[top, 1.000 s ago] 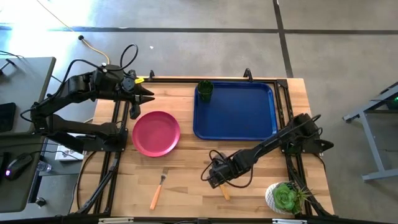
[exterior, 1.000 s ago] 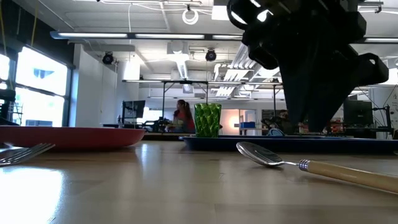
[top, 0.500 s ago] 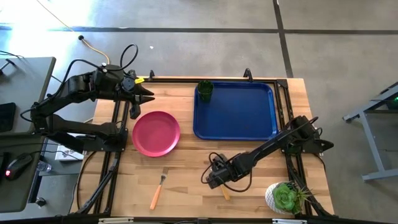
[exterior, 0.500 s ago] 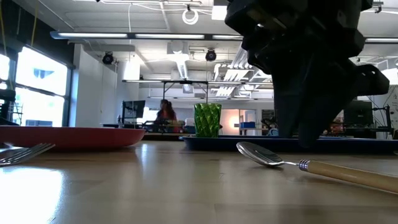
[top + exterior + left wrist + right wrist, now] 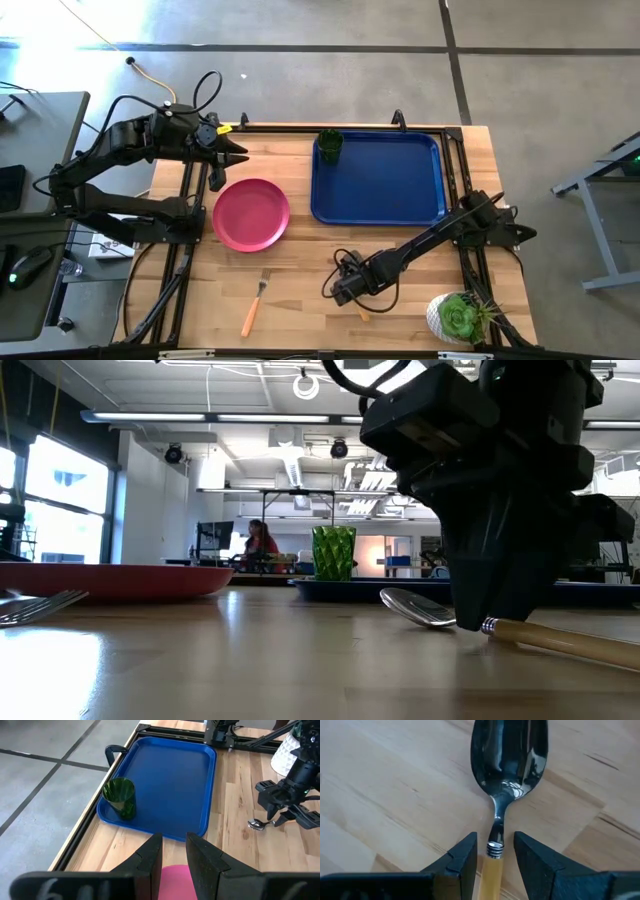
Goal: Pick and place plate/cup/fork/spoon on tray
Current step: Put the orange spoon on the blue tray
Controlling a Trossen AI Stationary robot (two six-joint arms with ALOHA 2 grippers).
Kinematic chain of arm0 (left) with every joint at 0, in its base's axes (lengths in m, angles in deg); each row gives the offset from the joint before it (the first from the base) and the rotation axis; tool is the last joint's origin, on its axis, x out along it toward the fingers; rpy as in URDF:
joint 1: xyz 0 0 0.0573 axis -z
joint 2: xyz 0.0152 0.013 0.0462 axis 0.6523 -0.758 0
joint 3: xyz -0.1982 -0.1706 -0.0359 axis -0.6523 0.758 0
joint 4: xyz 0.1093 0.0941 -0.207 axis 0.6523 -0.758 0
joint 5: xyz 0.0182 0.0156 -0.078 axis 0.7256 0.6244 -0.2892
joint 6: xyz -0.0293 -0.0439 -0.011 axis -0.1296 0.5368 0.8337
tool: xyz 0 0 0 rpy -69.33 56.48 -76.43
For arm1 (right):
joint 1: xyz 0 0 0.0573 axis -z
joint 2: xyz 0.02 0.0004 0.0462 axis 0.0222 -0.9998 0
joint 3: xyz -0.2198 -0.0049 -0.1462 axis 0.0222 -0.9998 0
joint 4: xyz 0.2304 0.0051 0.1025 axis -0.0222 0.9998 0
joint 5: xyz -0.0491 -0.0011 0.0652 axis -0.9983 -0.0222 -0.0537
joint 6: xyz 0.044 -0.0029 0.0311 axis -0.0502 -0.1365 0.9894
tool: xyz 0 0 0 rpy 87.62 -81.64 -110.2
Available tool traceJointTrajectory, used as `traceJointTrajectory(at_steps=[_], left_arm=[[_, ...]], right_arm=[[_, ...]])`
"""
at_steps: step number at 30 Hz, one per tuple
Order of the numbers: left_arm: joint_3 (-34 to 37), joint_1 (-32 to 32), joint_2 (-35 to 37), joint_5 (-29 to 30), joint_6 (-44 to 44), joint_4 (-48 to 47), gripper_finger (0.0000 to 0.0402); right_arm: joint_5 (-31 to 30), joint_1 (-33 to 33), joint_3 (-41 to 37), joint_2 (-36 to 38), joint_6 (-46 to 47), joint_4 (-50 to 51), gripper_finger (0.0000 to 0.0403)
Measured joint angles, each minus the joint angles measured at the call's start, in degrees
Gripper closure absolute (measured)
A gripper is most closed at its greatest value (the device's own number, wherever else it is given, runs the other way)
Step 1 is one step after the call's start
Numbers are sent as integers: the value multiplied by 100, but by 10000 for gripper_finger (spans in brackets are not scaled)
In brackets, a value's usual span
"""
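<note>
The spoon lies flat on the wooden table, silver bowl and pale wooden handle. My right gripper is open and low over it. Its fingers stand on either side of the handle's bowl end without touching it; it also shows in the high view. The fork lies at the near left. The pink plate rests on the table left of the blue tray. The green cup stands upright in the tray's far left corner. My left gripper is open and empty beyond the plate.
A green succulent in a white pot stands at the near right corner, close to my right arm. Black frame rails run along the table's left, far and right edges. Bare wood lies between the fork and the spoon.
My right gripper has come down onto the spoon, so its fingertips now straddle the handle near table level. The spoon has stayed where it was.
</note>
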Motion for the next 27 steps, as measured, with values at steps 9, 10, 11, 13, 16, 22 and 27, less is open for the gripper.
traceJointTrajectory(at_steps=[9, 10, 11, 13, 16, 22, 27], left_arm=[[0, 0, -2, -2, 0, -2, 327], [0, 0, -2, 0, 0, -2, 327], [0, 0, -2, 0, 0, -2, 327], [0, 0, -2, -1, -2, -2, 327], [0, 0, -2, -1, 0, -2, 327], [0, 0, -2, 0, -2, -2, 327], [0, 0, -2, 0, -2, -2, 327]], right_arm=[[54, 3, 14, -87, 276, 296, 307], [94, 15, 12, -109, 276, 310, 316], [145, 24, 10, -129, 276, 323, 324], [197, 42, 4, -138, 277, 348, 339], [241, 88, 2, -143, 394, 385, 358], [238, 94, 4, -147, 377, 425, 380], [228, 90, -6, -147, 371, 387, 385]])
